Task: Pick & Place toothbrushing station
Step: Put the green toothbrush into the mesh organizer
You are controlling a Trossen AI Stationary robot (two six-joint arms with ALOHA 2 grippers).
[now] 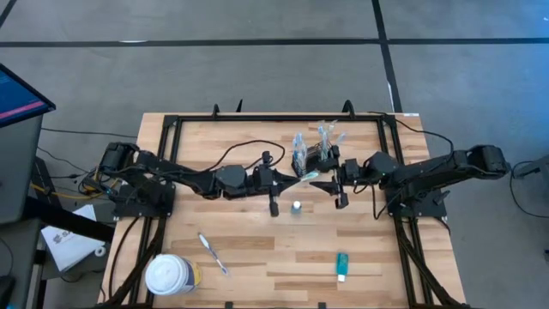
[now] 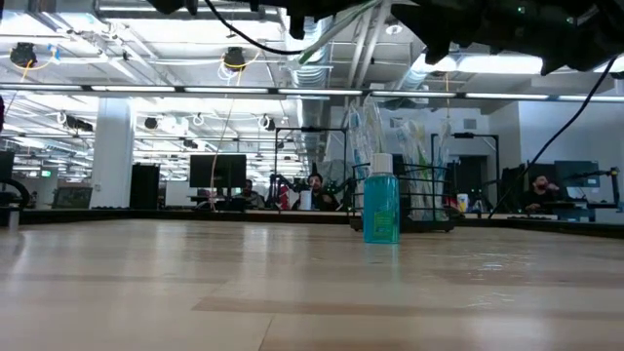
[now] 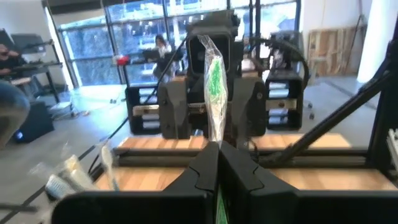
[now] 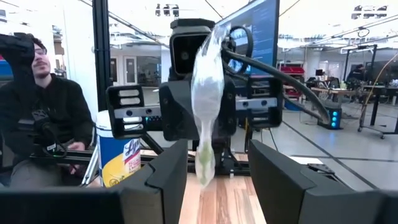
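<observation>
Left end effector [image 1: 307,178], at mid-table, is clamped shut on a green toothbrush in a clear wrapper [image 3: 214,93]; the left wrist view shows its two dark fingers [image 3: 205,177] pinched on the lower stem, the wrapped head rising above them. Right end effector [image 1: 333,182] faces it from the opposite side, its fingers [image 4: 171,171] partly open on either side of the same wrapped brush [image 4: 205,106] without visibly touching it, so a hand-over from left to right appears to be in hand.

Black wire-mesh caddy [image 1: 310,156] stands just behind the two end effectors, towards the far edge of the table [image 1: 257,257], already holding several upright wrapped brushes. A small teal bottle with a white cap [image 2: 381,203] stands upright just in front of it. A loose toothbrush [image 1: 213,254], a small teal tube [image 1: 341,266] and a large white-lidded tub [image 1: 171,275] lie nearer the front edge.

Handling, as judged: the brush is light and stiff, but its wrapper is glossy, crinkly and probably slippery; a grip across the firm handle low on the stem should hold better than one on the loose film near the head.
</observation>
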